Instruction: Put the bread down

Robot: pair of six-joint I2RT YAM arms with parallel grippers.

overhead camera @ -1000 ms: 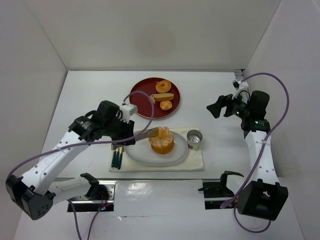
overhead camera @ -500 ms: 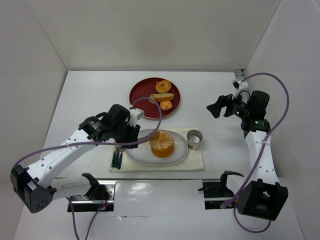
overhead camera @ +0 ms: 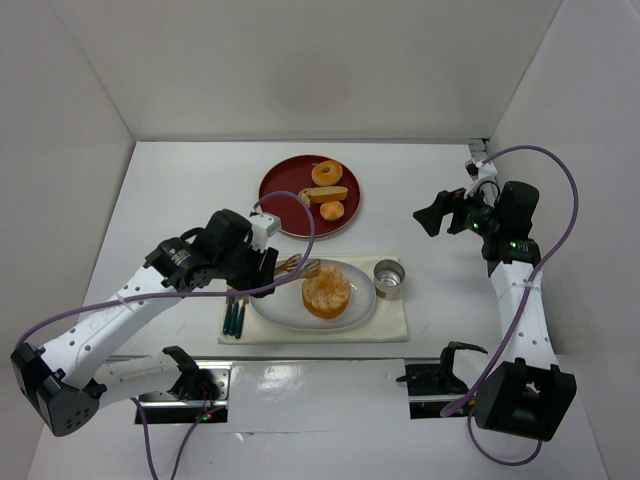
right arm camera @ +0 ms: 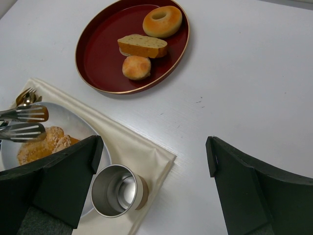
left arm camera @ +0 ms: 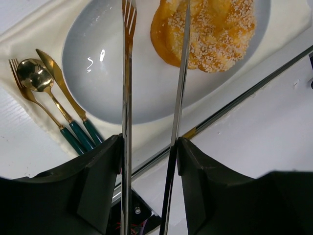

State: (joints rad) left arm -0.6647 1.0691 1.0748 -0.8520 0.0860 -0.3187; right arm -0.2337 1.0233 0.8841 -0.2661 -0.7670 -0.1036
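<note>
The bread, a golden bun with a pale lumpy top, sits on the grey plate. It also shows in the left wrist view and the right wrist view. My left gripper is shut on metal tongs. The tong arms stand apart, their tips just left of the bread and not gripping it. My right gripper is open and empty, high at the right, well clear of the plate; its jaws stand wide apart.
A red plate at the back holds a ring doughnut, a slice of bread and a small bun. A steel cup stands right of the grey plate on a cream cloth. Gold cutlery with green handles lies left of the plate.
The tongs lowered the bread onto the grey plate, opened and drew back to the left. The right arm has not moved.
</note>
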